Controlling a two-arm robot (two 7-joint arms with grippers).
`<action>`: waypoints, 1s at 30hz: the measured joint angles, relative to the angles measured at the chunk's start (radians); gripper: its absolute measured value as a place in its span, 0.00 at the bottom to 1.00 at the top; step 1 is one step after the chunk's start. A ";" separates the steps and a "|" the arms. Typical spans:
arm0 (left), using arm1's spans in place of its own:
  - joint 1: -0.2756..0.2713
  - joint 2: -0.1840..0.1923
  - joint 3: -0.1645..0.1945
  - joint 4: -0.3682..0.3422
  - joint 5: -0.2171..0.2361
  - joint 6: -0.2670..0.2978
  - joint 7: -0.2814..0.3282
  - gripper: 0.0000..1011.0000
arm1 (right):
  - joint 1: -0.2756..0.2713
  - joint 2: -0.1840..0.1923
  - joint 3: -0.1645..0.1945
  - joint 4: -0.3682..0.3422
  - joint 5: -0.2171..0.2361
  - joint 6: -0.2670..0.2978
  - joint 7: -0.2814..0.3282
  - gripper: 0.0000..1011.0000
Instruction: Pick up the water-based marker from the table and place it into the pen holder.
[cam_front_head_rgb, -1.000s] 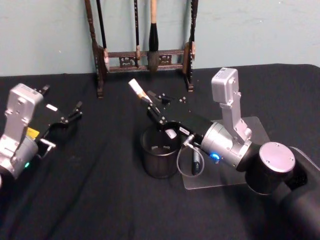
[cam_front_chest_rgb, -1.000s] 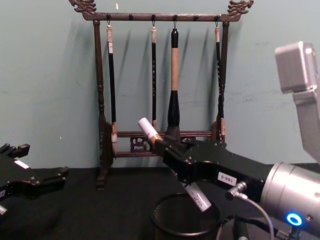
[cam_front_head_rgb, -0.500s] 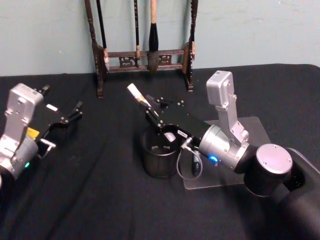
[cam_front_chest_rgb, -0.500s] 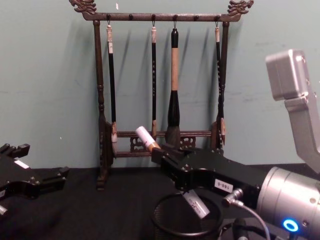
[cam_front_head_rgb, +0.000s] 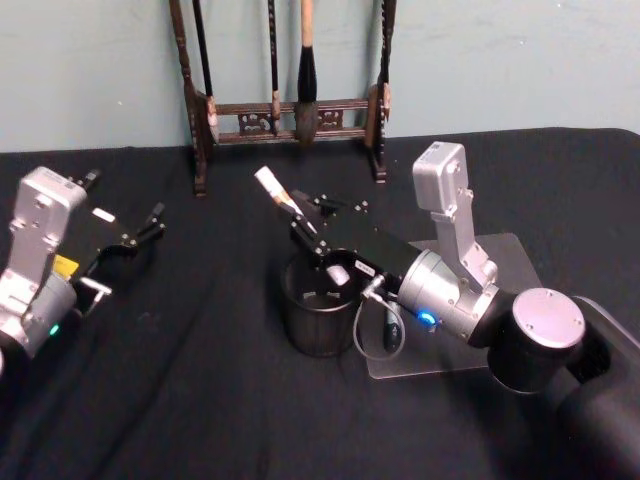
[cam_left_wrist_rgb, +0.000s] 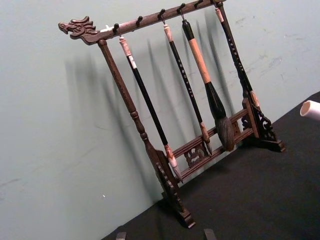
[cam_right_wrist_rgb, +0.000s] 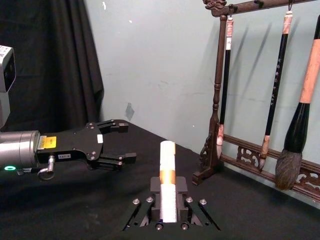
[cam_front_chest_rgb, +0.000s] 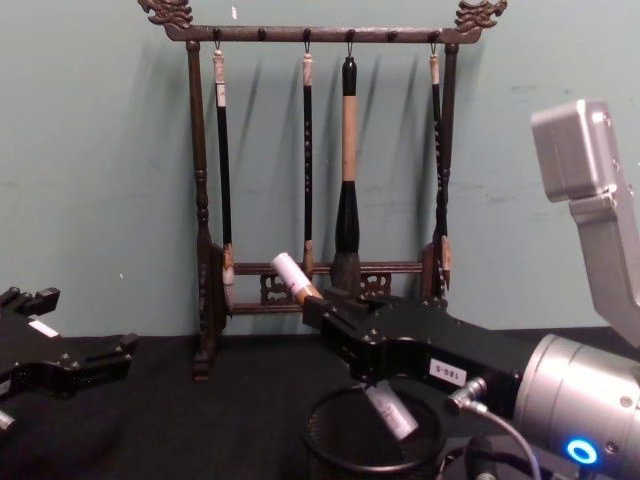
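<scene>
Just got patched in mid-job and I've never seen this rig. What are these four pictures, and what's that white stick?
It is a two-armed robot at a black table. One picture looks down from its head, one looks across from its chest, and one comes from each wrist. The right hand is shut on the marker. That is your white stick, held slanted with its lower end at the mouth of the mesh cup. The left hand is open, parked off to the left above the table. Behind stands a wooden rack hung with brushes, and the left wrist picture looks straight at it.
</scene>
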 joint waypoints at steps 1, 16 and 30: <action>0.000 0.000 0.000 0.000 0.000 0.000 0.000 0.99 | 0.000 0.000 0.000 0.000 0.000 0.000 0.000 0.20; 0.000 0.000 0.000 0.000 0.000 0.000 0.000 0.99 | 0.000 0.000 0.001 0.000 0.001 -0.001 0.001 0.68; 0.000 0.000 0.000 0.000 0.000 0.000 0.000 0.99 | -0.010 0.014 0.019 -0.056 0.015 -0.008 0.000 0.99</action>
